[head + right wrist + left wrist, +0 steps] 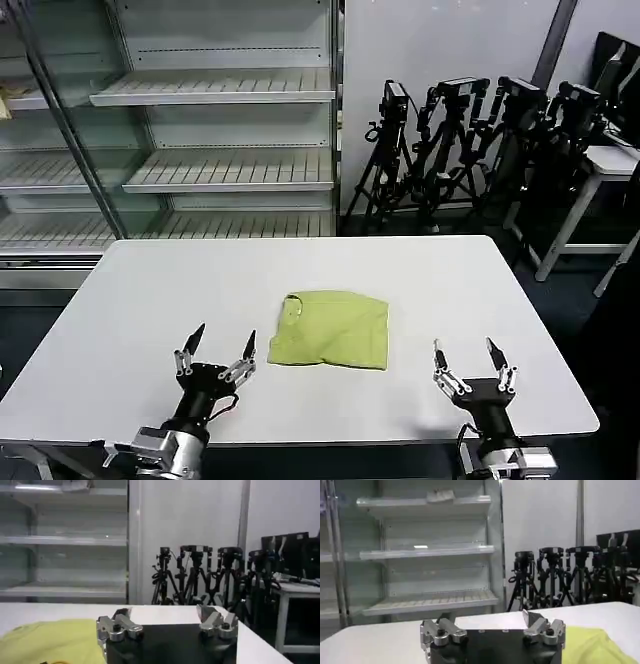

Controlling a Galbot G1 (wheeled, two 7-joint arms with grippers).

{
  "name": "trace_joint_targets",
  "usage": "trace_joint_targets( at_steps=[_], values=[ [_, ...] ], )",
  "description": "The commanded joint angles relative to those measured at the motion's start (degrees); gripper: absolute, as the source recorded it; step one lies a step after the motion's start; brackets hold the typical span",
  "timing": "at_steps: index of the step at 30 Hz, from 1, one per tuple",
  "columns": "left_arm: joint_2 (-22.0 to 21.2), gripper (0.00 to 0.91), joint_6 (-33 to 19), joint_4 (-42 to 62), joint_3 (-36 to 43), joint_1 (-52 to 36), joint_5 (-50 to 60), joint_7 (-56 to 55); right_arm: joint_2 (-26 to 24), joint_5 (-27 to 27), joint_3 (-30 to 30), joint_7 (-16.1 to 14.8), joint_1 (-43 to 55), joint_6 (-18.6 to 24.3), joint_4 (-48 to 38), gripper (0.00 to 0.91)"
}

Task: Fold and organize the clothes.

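1. While the T-shirt (330, 329) is lying folded into a compact rectangle at the middle of the white table (130, 300), both arms are moving at the near edge.
2. The left gripper (221, 340) is just left of it, fingers apart.
3. The right gripper (468, 354) is further right, fingers apart too.
4. Any final tidying is probably calling for low, gentle pinches at the edges.

Plenty of bare counter (130, 300) all around. The only thing on it is the folded T-shirt (332, 330) mid-counter, sitting between the left gripper (222, 339) and right gripper (468, 348), both spread wide at the near edge. Shelves (215, 95) and tripods (470, 140) stand well behind the far edge.
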Motion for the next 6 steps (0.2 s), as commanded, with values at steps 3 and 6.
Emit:
trace_joint_targets(
  at_steps=[3, 6],
  values=[
    [0.14, 0.907, 1.94, -3.44, -4.2, 3.48, -4.04, 2.58, 0.18, 2.62, 0.27, -0.95, -1.71, -2.97, 2.74, 0.907],
    [0.43, 0.907, 2.09, -3.12, -4.7, 3.45, -4.36, 3.28, 0.37, 2.4, 1.46, -1.07, -1.48, -3.27, 2.87, 0.907]
  ],
)
